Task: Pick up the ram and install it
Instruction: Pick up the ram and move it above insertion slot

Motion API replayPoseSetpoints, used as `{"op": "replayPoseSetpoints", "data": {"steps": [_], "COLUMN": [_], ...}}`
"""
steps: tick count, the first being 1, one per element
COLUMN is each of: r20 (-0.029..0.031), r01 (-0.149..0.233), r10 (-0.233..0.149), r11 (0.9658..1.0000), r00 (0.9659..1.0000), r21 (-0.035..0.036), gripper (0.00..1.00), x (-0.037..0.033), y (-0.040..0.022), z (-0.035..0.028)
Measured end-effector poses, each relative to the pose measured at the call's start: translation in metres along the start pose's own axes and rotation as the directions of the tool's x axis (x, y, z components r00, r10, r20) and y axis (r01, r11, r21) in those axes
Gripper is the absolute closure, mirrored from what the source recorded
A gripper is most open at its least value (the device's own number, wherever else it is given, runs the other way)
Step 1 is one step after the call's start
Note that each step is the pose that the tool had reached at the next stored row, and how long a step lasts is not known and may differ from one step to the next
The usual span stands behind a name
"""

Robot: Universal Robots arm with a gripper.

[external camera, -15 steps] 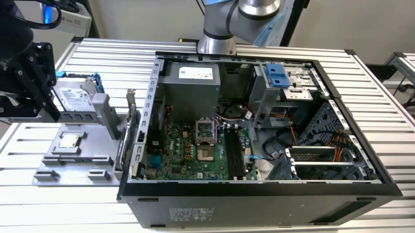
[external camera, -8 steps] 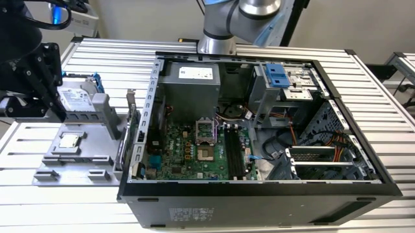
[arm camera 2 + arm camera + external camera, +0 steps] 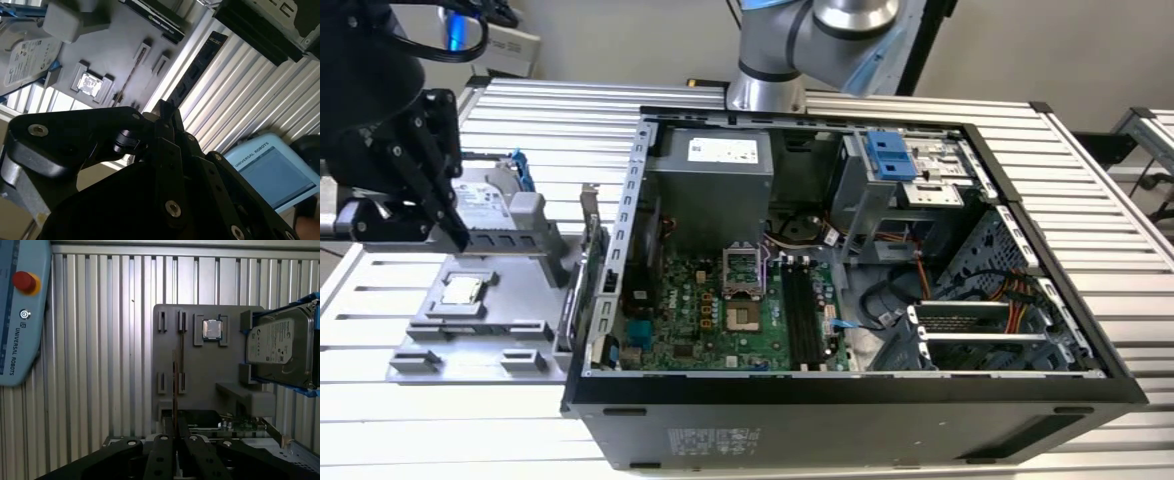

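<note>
Hanging at the exterior view's left, the black gripper (image 3: 454, 238) is over the grey tray (image 3: 487, 325). The tray holds a small square processor chip (image 3: 460, 290) and a hard drive (image 3: 487, 205) in a blue frame, and the open computer case (image 3: 854, 392) sits to the tray's right. In both wrist views the fingers are squeezed almost together on one end of the ram (image 3: 174, 385), a long thin dark stick. It points straight out from the fingertips, edge-on in the first wrist view with the tray behind it, and showing its flat side in the second wrist view.
</note>
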State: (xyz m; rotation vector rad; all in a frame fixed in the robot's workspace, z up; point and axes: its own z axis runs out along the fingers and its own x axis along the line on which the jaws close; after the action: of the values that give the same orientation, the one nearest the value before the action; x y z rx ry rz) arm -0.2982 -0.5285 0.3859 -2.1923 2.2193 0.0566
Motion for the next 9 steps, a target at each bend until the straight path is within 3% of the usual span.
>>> {"op": "replayPoseSetpoints", "data": {"steps": [9], "r20": [-0.0001], "r01": [0.000], "r10": [0.000], "r11": [1.0000], "r00": [1.0000], "r21": [0.0000], "gripper": [1.00], "x": [-0.0001], "y": [-0.0104], "z": [-0.0001]}}
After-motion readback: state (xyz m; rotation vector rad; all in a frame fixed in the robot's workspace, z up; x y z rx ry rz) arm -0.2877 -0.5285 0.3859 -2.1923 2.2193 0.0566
